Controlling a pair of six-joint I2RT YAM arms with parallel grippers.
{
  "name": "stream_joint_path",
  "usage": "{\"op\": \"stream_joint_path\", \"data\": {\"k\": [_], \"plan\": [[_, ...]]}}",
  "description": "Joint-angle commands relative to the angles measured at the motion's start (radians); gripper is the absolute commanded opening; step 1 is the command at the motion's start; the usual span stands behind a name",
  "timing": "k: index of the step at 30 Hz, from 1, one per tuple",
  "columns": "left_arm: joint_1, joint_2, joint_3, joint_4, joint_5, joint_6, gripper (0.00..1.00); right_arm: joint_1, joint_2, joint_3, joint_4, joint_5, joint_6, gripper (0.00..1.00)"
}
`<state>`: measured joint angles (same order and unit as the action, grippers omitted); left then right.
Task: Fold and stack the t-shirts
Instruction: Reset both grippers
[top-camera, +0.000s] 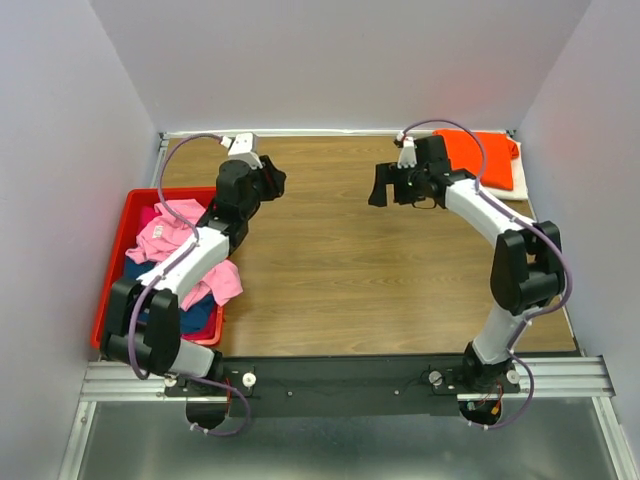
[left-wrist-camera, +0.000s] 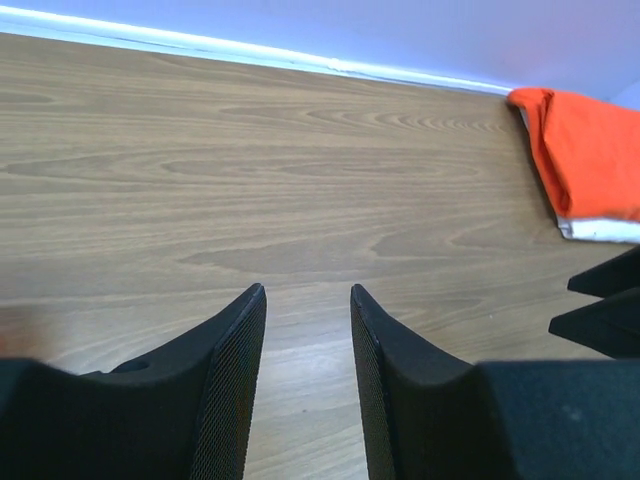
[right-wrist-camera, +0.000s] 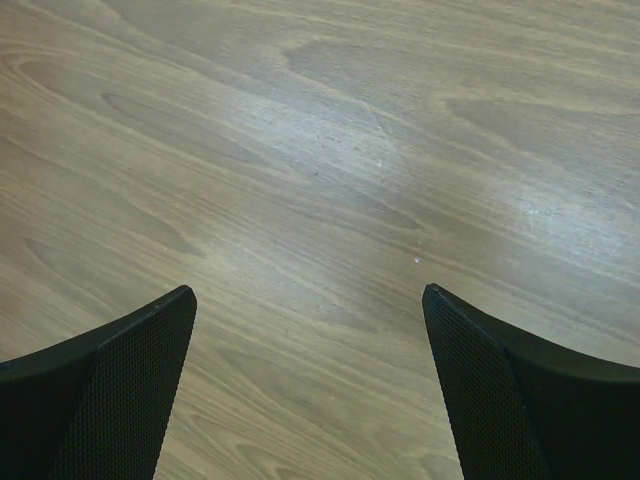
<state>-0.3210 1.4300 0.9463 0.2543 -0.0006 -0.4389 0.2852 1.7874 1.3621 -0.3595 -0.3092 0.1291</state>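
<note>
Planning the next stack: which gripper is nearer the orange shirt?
Right. The right gripper hangs a little way from the orange shirt; the left gripper is farther, nearer the bin.

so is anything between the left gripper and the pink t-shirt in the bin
Nothing loose. The left gripper hangs open over the table past the red bin; only the bin's wall and its own arm lie between it and the pink t-shirt.

place: robot lab cell | evidence: white enclosure walls, aluminium rail, wood-grain table
</note>
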Motion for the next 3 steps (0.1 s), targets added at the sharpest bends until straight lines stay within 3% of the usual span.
{"op": "stream_joint_path", "data": {"k": [1,3], "plan": [[-0.004,-0.059,-0.041,0.034,-0.091,0.012,0.48,0.002,-0.051,-0.012,0.025,-0.007,0.017,1.00],[-0.004,-0.062,-0.044,0.025,-0.099,0.015,0.48,0.003,-0.052,-0.012,0.027,-0.005,0.017,1.00]]}}
